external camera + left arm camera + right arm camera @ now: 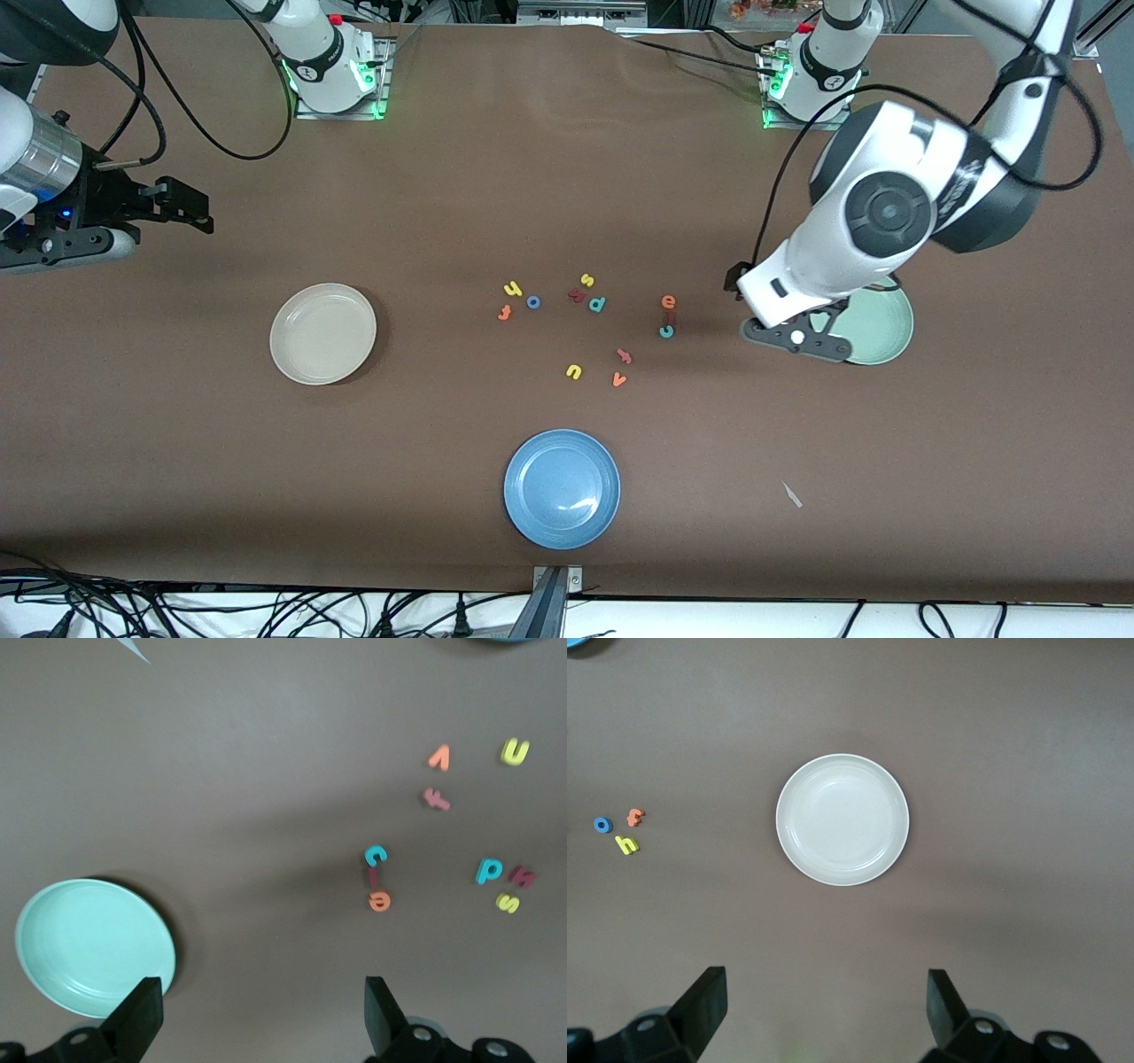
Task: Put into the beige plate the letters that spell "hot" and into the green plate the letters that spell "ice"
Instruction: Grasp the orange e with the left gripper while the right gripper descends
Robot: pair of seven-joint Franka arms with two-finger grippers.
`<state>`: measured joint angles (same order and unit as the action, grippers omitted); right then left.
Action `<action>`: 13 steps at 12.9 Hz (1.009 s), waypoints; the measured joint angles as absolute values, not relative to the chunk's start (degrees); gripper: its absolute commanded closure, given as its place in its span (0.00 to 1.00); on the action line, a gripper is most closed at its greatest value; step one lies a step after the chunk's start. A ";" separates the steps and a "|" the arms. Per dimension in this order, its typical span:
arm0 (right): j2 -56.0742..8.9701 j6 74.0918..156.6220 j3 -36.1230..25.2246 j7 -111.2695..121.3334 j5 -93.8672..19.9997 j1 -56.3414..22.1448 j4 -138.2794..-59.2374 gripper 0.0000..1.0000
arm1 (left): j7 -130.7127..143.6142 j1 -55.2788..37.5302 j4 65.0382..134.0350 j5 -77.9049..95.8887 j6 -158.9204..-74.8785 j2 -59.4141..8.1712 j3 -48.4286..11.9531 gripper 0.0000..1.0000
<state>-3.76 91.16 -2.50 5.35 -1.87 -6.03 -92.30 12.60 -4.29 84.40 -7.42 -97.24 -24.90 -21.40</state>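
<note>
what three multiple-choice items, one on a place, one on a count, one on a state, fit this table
1. The teal c lies:
A. in the blue plate
B. on the table beside the orange e
C. in the beige plate

2. Plates on the table:
A. two
B. three
C. four

3. The green plate is:
A. empty
B. holding three letters
C. upside down

Key: 1 B, the c sits just nearer the camera than the e. 2 B, beige plate, blue plate and green. 3 A, the left wrist view shows its bare inside.

yellow h [512, 288], blue o [533, 302], orange t [504, 312] are lying clustered; e [668, 301], red i [670, 316], teal c [666, 331] are lining up near the left claw [791, 335], which is hovering at the empty green plate [886, 341]; the empty beige plate [322, 333] is sitting below the right claw [182, 206].
</note>
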 measured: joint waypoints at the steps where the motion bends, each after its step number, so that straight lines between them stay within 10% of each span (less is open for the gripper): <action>1: -3.77 91.19 -2.50 5.34 -2.00 -6.06 -92.30 0.00 | 13.31 -4.60 85.72 -6.64 -99.29 -25.67 -21.39 0.00; 13: -18.12 99.24 6.62 -19.31 -2.58 -14.22 -87.17 0.01 | 23.49 -8.45 113.17 -5.86 -136.13 -26.85 -21.46 0.00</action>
<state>-18.12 99.24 6.62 -19.31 -2.58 -14.22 -87.17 23.49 -8.45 113.17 -5.86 -136.13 -26.85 -21.46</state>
